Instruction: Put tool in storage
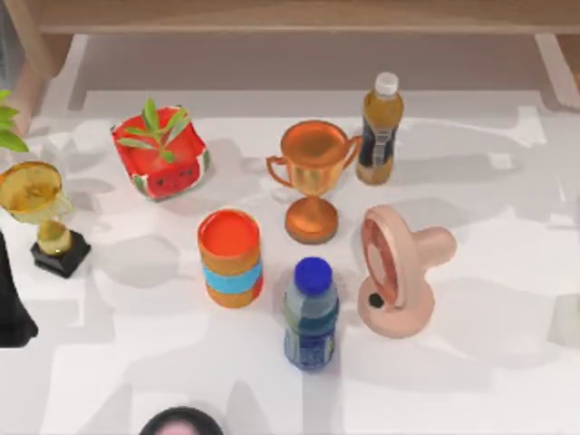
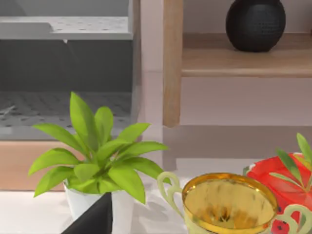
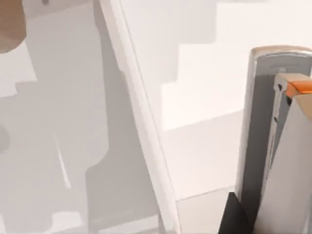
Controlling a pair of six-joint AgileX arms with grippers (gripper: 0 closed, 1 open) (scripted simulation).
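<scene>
Tool [image 3: 270,146], a grey elongated piece, stands close before the right wrist camera; whether the right arm grips it cannot be told. On the table [image 1: 507,381]: two trophies, gold [image 1: 36,204] and copper [image 1: 313,177]; two bottles [image 1: 381,127] [image 1: 310,313]; one can [image 1: 231,258]; one fan [image 1: 394,272]. The left arm [image 1: 11,308] sits at the table's left edge, grip likewise untold.

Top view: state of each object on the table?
Blue-capped bottle: upright, capped.
White-capped bottle: upright, capped.
Bronze trophy: upright.
Gold trophy: upright on black base.
Orange can: upright.
Pink fan: standing.
Watermelon pot: upright.
</scene>
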